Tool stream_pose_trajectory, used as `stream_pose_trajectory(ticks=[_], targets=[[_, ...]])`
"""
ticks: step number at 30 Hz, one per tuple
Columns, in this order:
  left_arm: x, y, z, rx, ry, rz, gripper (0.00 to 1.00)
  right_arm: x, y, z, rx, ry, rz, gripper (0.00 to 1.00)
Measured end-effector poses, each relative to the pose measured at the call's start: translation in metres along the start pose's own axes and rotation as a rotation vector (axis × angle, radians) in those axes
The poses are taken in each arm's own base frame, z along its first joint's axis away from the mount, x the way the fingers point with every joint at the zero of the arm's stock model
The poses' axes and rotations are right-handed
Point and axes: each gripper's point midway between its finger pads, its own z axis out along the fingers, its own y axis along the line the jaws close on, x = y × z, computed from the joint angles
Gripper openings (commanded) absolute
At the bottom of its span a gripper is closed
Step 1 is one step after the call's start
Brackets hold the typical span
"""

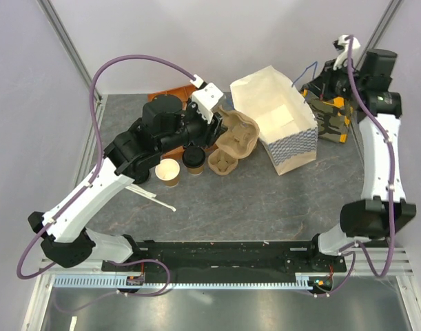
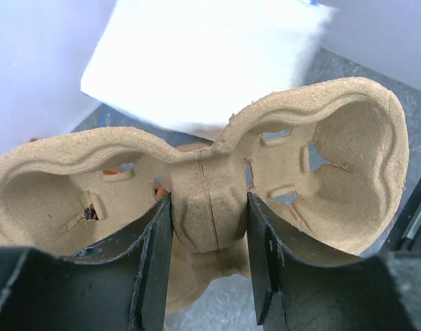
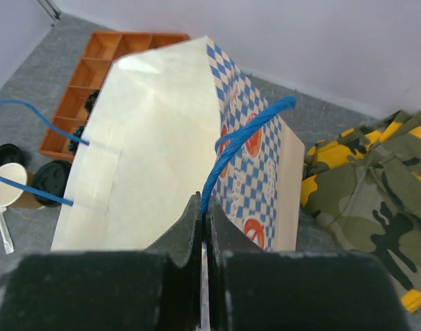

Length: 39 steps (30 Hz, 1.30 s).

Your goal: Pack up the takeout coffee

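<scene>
The takeout coffee (image 1: 193, 160), a brown cup with a black lid, stands on the table just below my left gripper (image 1: 220, 129). That gripper (image 2: 210, 231) is shut on the middle ridge of a moulded cardboard cup carrier (image 2: 334, 158), one finger (image 2: 158, 262) on each side, and holds it tilted next to the paper bag (image 1: 282, 121). My right gripper (image 3: 204, 207), at the bag's far right side (image 1: 313, 86), is shut on the bag's blue rope handle (image 3: 248, 145). The cream and blue-checked bag (image 3: 155, 158) lies below it.
A lidless tan cup (image 1: 168, 172) stands left of the coffee, with a second cardboard carrier piece (image 1: 222, 163) to the coffee's right. An orange divided tray (image 1: 174, 93) sits at the back. A camouflage cloth (image 1: 331, 116) lies right of the bag. A white stick (image 1: 151, 196) lies near my left arm.
</scene>
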Motion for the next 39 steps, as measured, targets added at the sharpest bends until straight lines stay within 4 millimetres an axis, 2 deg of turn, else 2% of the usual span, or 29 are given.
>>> stream_pose_trajectory(ticks=[5, 8, 11, 14, 17, 22, 27, 31, 35, 39], targets=[[-0.021, 0.002, 0.001, 0.002, -0.05, 0.027, 0.4, -0.028, 0.036, -0.059, -0.019, -0.095, -0.071, 0.0], [-0.04, 0.001, 0.005, 0.016, -0.095, 0.048, 0.4, -0.032, 0.057, -0.08, -0.049, -0.115, -0.102, 0.0], [-0.056, 0.0, 0.009, 0.031, -0.131, 0.061, 0.4, -0.024, 0.073, -0.091, -0.082, -0.1, -0.103, 0.0], [-0.073, -0.002, 0.017, 0.047, -0.171, 0.074, 0.39, -0.007, 0.082, -0.097, -0.108, -0.062, -0.081, 0.0], [-0.079, -0.005, 0.025, 0.065, -0.186, 0.084, 0.38, 0.01, 0.093, -0.104, -0.134, -0.026, -0.057, 0.0], [-0.073, -0.019, 0.037, 0.119, -0.174, 0.104, 0.38, 0.023, 0.118, -0.122, -0.201, -0.019, -0.051, 0.0], [-0.058, -0.037, 0.047, 0.175, -0.141, 0.143, 0.37, 0.021, 0.146, -0.138, -0.303, -0.052, -0.069, 0.0], [-0.05, -0.038, 0.055, 0.179, -0.128, 0.208, 0.38, 0.033, 0.161, -0.143, -0.38, -0.043, -0.06, 0.0], [-0.041, -0.036, 0.06, 0.182, -0.117, 0.301, 0.37, 0.048, 0.164, -0.14, -0.428, -0.014, -0.036, 0.0], [-0.025, -0.043, 0.066, 0.212, -0.09, 0.411, 0.36, 0.063, 0.163, -0.134, -0.46, 0.017, -0.003, 0.0]])
